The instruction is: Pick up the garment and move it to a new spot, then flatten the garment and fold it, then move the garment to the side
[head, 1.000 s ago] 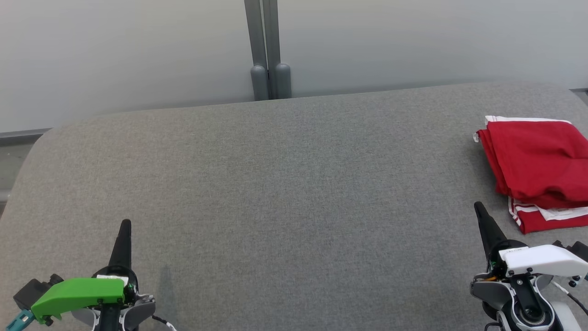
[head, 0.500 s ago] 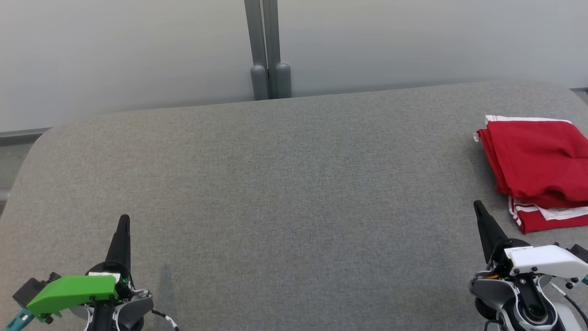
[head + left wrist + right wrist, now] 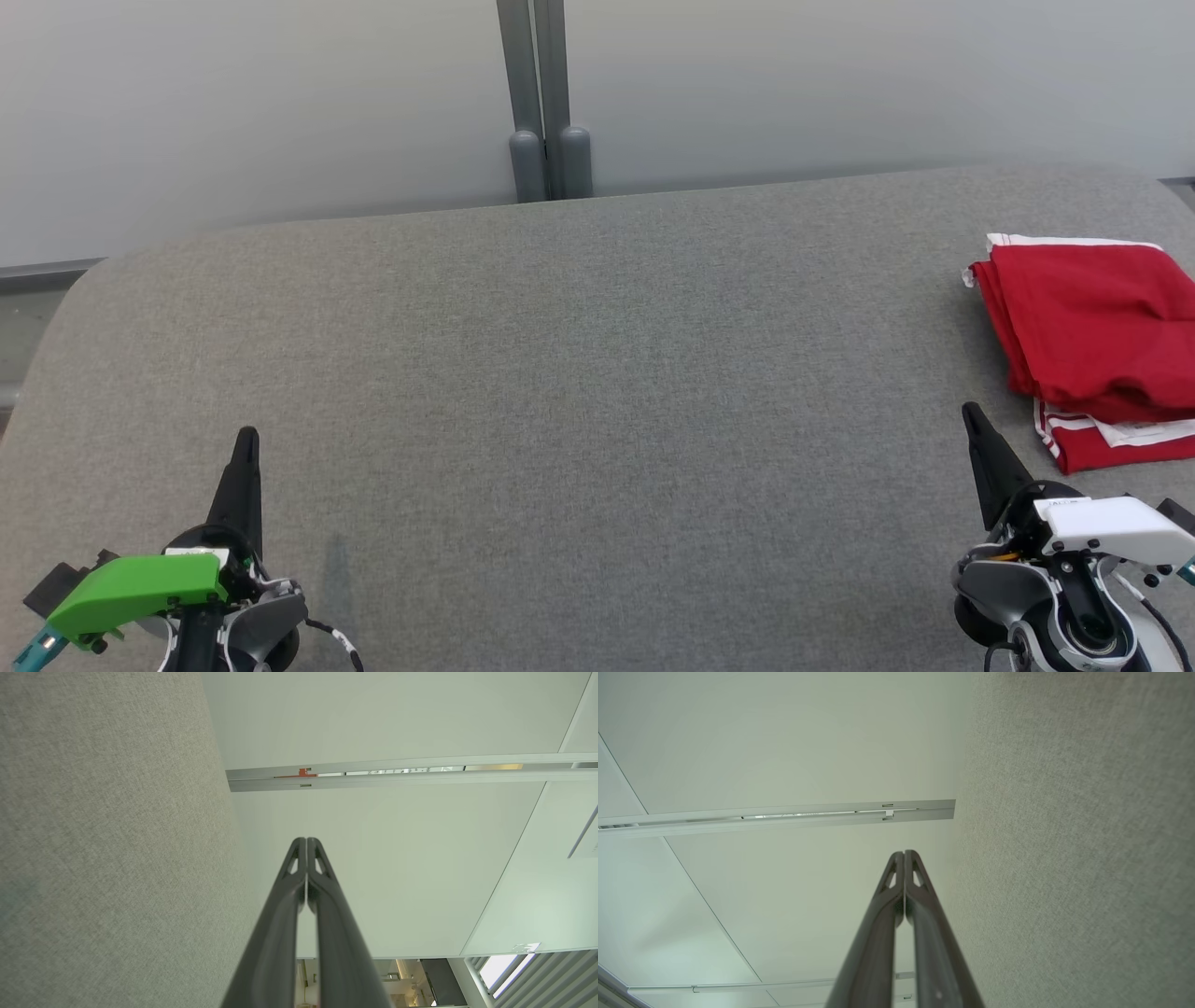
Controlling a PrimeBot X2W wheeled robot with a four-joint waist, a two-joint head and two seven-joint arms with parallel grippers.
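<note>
The red garment (image 3: 1092,327) lies folded in a compact stack with white trim showing, at the far right of the grey table (image 3: 579,373), and it runs partly past the right edge of the head view. From that, the fold and the shift to the side look done, so the step in hand is probably parking the 2 arms. The left gripper (image 3: 247,437) sits at the near left with its 2 fingers pressed together and nothing between them. The right gripper (image 3: 971,411) sits at the near right, likewise closed and empty, with its tip near the stack's near left corner but apart from it. To finish well, the right arm should draw toward the near edge, away from the cloth. That way no finger catches the loose striped layer and drags the fold open. The left arm has bare table around it and needs only a level retreat.
</note>
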